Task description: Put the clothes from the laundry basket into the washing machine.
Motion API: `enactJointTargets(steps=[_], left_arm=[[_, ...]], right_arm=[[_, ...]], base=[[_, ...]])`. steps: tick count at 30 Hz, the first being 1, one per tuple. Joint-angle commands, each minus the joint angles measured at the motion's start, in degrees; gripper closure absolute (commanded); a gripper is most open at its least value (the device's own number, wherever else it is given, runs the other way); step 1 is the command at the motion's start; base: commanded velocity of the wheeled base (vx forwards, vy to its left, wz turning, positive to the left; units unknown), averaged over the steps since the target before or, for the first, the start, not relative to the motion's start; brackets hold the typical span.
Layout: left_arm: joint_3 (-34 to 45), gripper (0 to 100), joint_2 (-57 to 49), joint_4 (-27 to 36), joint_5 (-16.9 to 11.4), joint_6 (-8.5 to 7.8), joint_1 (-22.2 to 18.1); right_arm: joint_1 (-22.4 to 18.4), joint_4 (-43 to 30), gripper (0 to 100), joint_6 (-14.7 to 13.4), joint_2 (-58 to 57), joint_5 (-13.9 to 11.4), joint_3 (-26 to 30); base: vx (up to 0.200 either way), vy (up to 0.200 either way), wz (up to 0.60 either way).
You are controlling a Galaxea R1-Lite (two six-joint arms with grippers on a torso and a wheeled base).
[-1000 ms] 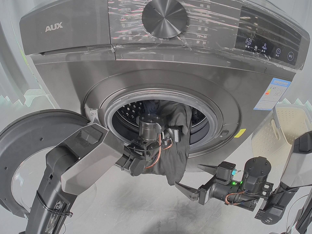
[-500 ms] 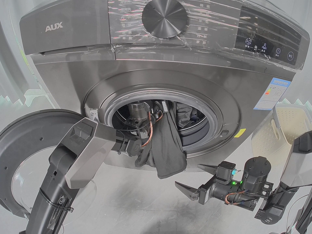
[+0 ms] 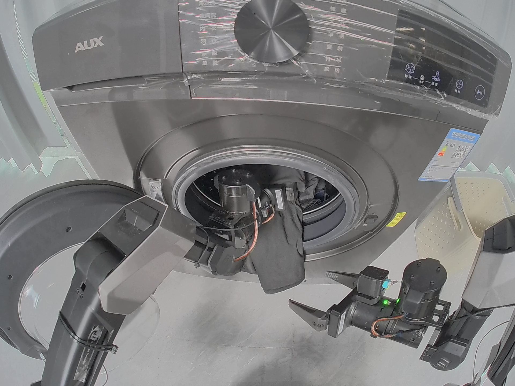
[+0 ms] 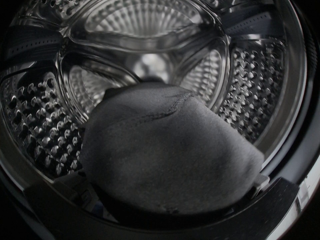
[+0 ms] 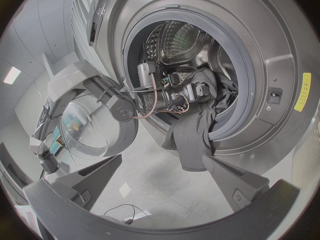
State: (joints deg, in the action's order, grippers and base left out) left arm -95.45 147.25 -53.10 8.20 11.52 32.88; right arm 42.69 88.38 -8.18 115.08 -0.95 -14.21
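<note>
Well, the left claw point(image 3: 292, 193) sits in the mouth of the drum point(image 4: 146, 17) at the frame's centre. It is swathed in a dark garment point(image 3: 279, 247), but it is open, not clamped on the cloth. The garment is only half home: its upper part lies inside the washing machine point(image 3: 268, 113), and the rest droops over the door seal point(image 5: 246, 84) toward the floor point(image 3: 214, 339). At lower right the right claw point(image 3: 314, 291) hangs wide open, holding nothing. The laundry basket point(image 3: 456, 215) stands at the right edge, its contents hidden. By my reckoning, this piece wants pushing fully in first.
</note>
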Motion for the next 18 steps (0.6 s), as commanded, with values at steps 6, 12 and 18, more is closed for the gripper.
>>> enactJointTargets(steps=[6,12,18], left_arm=[[17.14,0,-9.61,2.57,-4.34,-3.70,3.77],[17.84,0,-6.63,2.21,-4.42,-4.49,3.77],[17.23,0,-3.72,2.13,-4.42,-5.54,3.16]], right_arm=[[-1.38,-0.05,0,-0.08,-0.03,0.07,0.42],[-1.29,-0.05,0,-0.08,-0.38,0.07,0.42],[-1.21,0.04,0,-0.08,-0.47,0.16,0.24]], base=[[0.000,0.000,0.00],[0.000,0.000,0.00],[0.000,0.000,0.00]])
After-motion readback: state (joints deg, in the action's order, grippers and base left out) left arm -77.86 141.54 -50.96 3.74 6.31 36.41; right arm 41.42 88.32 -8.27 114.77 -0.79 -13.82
